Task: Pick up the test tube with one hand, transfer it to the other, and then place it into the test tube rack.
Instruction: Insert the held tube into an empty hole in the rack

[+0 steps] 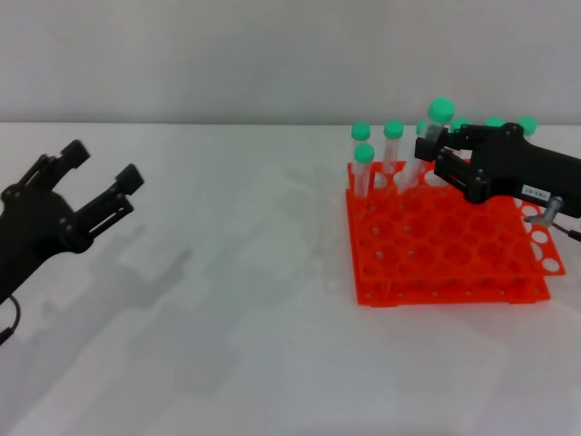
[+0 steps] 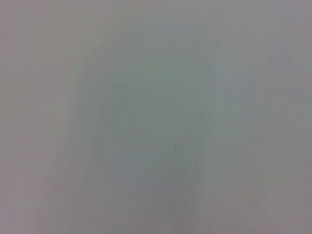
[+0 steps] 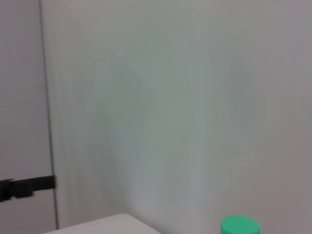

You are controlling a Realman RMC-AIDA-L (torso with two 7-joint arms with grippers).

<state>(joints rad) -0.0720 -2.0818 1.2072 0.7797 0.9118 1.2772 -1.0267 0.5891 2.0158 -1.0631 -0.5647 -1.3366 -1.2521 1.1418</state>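
Note:
The orange-red test tube rack (image 1: 436, 247) lies on the white table at the right. Over its back row my right gripper (image 1: 429, 147), black with a small white label, is shut on the test tube (image 1: 439, 113). The tube leans, its green cap uppermost and its clear lower end pointing down at the rack's back holes. The green cap (image 3: 239, 227) also shows in the right wrist view. Far to the left my left gripper (image 1: 103, 164) hovers open above the table with nothing between its fingers. The left wrist view shows only a plain grey surface.
Several other green-capped tubes (image 1: 364, 154) stand upright in the rack's back rows, to the left of and behind the right gripper. The white table (image 1: 236, 300) stretches between the two arms, with a pale wall behind it.

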